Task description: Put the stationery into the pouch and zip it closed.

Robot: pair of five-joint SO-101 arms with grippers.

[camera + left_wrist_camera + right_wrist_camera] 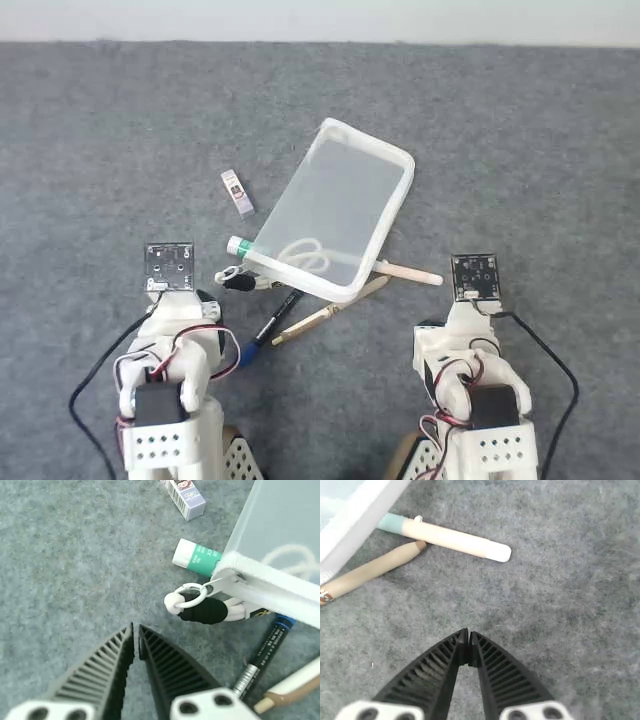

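Grey felt-like matting covers the table, and all the stationery still lies outside the translucent white mesh pouch (345,205), which rests flat at the centre of the high view, tilted toward one o'clock. Taking the pouch as the dial:

- A small white printed box (237,192) lies apart at ten o'clock.
- A glue stick with a green band and white cap (192,557) touches the corner at eight o'clock.
- Beside the glue stick is the metal zip ring with its white-and-black tag (197,605).
- A black-and-blue marker pen (268,328) and a plain wooden pencil (330,312) angle out at six o'clock.
- A cream pen with a white cap (452,539) pokes out at four o'clock, partly under the pouch edge.

The left gripper (136,632) hovers near the ring with its jaws all but together, holding nothing. The right gripper (469,636) sits near the cream pen, pinched closed and empty.

The task looks barely begun, so the step in hand seems to be getting the pouch mouth open. I cannot tell whether the zip is already undone. The next move probably calls for the right jaws to part and reach for the pouch's right-hand corner by the cream pen while the left arm draws back.
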